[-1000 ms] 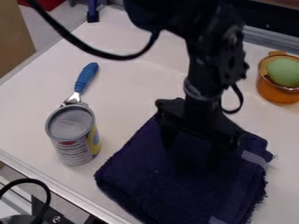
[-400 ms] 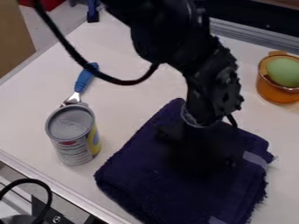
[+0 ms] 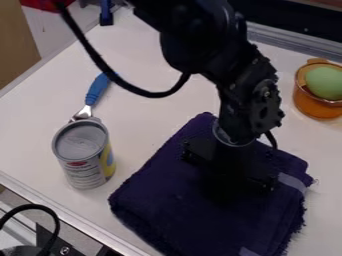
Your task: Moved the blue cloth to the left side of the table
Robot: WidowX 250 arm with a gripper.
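The black gripper (image 3: 224, 182) hangs low over the folded dark blue cloth (image 3: 194, 215), at the cloth's upper middle. Its dark lower end merges with the dark fabric, so I cannot tell whether it grips any of it. The cloth lies in the lower middle and right of the table (image 3: 150, 120), with a pale strip on its right edge.
Left of the cloth stands a silver can (image 3: 87, 160), with a blue-handled utensil (image 3: 98, 90) behind it. An orange cup (image 3: 314, 102) at the right holds a green egg-shaped object (image 3: 325, 82). A black cable loops beside the arm at the upper left.
The gripper has come down toward the cloth and nearer the view's bottom since the first frame, then shifted slightly right. The cloth looks nearly unchanged.
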